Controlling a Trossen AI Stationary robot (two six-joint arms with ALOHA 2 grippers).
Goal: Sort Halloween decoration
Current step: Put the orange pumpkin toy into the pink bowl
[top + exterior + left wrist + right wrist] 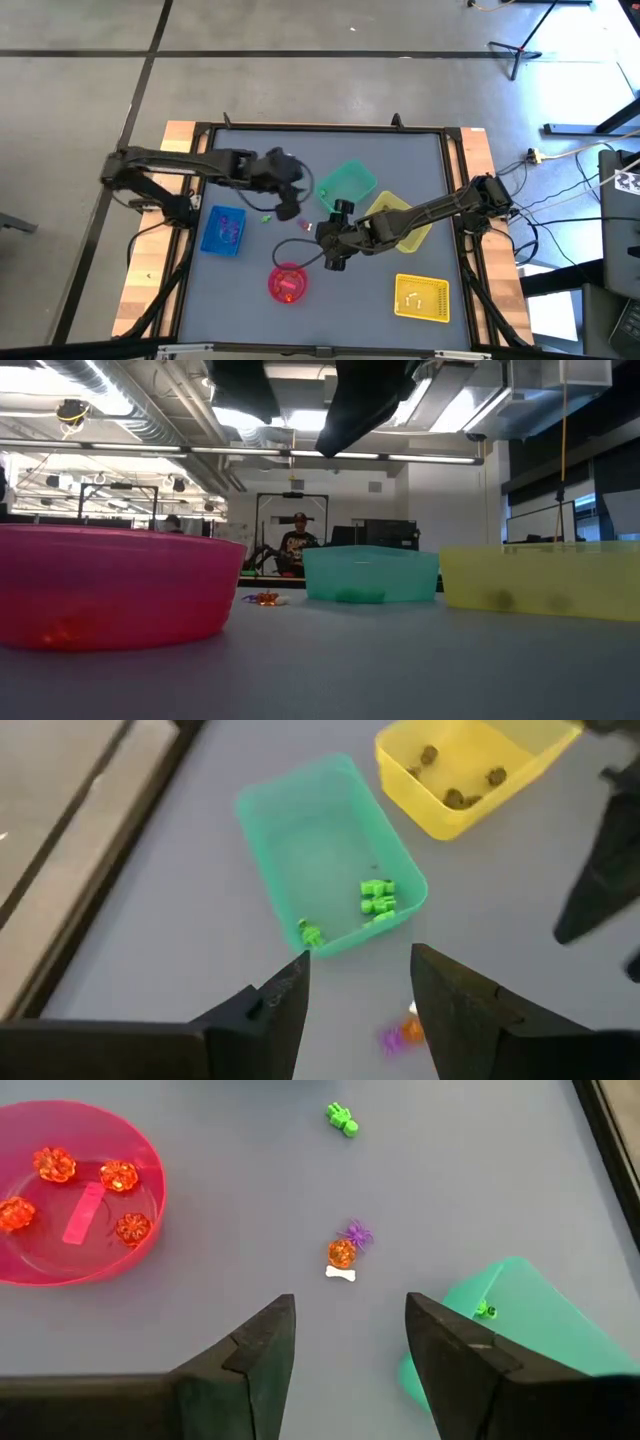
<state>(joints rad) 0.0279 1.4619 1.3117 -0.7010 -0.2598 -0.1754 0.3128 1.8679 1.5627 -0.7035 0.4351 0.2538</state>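
Small Halloween trinkets lie on the grey table: an orange pumpkin (341, 1253), a purple spider (356, 1234) and a white bone (340, 1273) close together, and a green piece (342, 1120) farther off. My left gripper (360, 965) hovers open above the table, short of the green bin (330, 860), with nothing between its fingers. My right gripper (350, 1305) hovers open just short of the pumpkin cluster (307, 226), between the pink bowl (70, 1190) and the green bin. In the high view the left gripper (293, 205) and the right gripper (323, 237) face each other across the cluster.
The green bin holds green pieces (377, 900). The yellow bin (470, 770) to the right of it holds dark grey ones. The pink bowl holds orange pumpkins (118, 1176). A blue bin (223, 230) stands at the left and a flat yellow bin (422, 297) at the near right.
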